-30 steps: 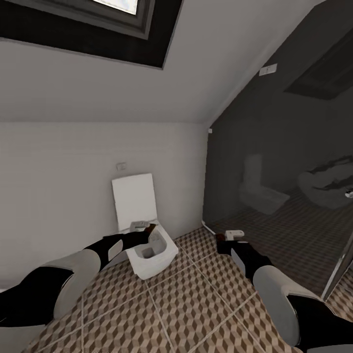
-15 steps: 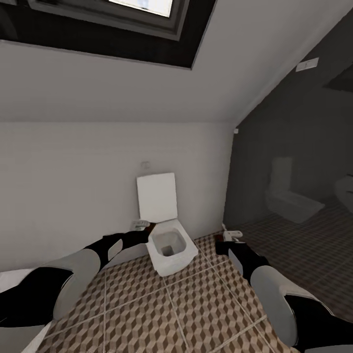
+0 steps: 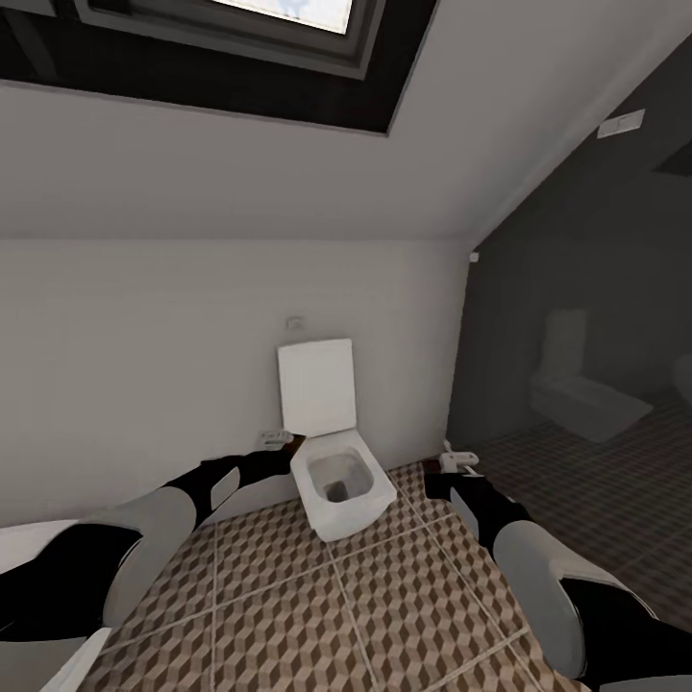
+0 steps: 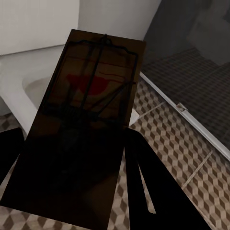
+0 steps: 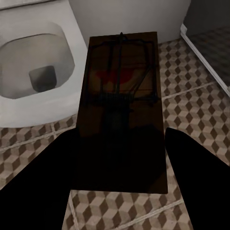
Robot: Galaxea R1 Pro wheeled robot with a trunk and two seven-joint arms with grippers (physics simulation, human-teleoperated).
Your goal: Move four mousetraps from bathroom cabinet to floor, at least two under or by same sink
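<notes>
Your two arms reach out over the bathroom floor (image 3: 317,615), white toilet (image 3: 336,471) with its lid up between them, white wall behind, dark glass wall (image 3: 577,317) on your right, window (image 3: 288,19) up high.

Toilet (image 3: 338,471) between both arms

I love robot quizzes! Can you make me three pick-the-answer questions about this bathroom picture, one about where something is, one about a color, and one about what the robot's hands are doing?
1. Where is the toilet?
A. against the white wall
B. inside the glass area
C. under a sink

2. What colour is the floor pattern?
A. blue
B. brown and beige
C. green

3. What are the grippers doing?
A. both empty
B. one holding
C. each holding a mousetrap

Answers: 1 A, its raised lid leans on the wall. 2 B, cube-print tiles. 3 C, the left gripper grips a mousetrap, the right gripper another mousetrap.
</notes>
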